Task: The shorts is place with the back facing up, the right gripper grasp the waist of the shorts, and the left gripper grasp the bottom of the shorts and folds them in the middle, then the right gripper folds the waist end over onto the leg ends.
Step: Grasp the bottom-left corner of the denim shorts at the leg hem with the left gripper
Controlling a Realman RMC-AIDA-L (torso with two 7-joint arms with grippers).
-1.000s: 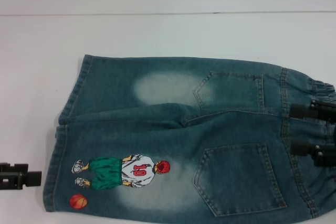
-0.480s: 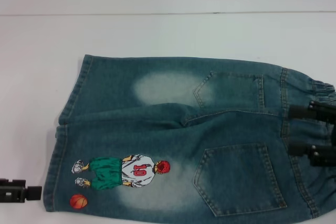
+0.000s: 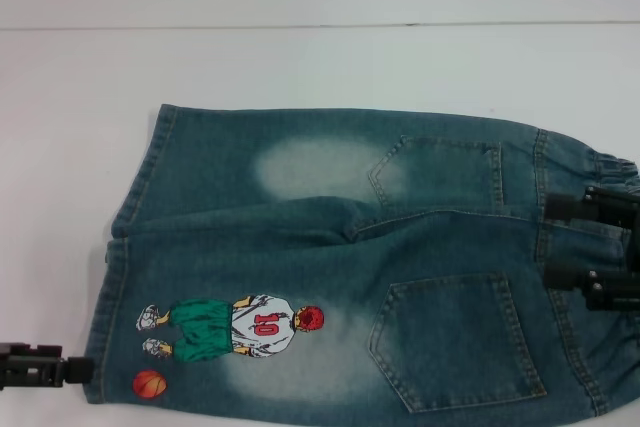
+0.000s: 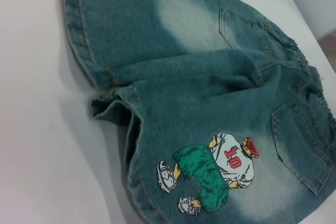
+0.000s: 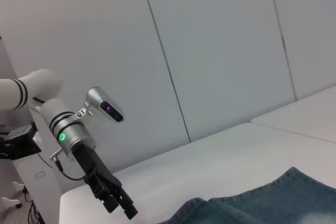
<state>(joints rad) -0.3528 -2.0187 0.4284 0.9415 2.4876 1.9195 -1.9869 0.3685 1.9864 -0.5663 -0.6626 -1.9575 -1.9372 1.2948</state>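
The denim shorts [image 3: 350,267] lie flat on the white table [image 3: 300,67], back up. The right gripper [image 3: 560,242] hangs open-jawed over the waistband; the left gripper [image 3: 75,371], seemingly open, sits beside the leg hem. Soft, heavyish denim: pinch seams.

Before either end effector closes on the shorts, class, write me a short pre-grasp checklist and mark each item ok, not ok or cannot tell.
1. Shorts lie back up, pockets showing: ok.
2. Right end effector at the waistband, open: ok.
3. Left end effector at the leg hem: ok.
4. Left end effector holding the hem: cannot tell.
5. Fabric flat: not ok, a ridge runs between the legs.
6. Table beyond the shorts bare for folding: ok.
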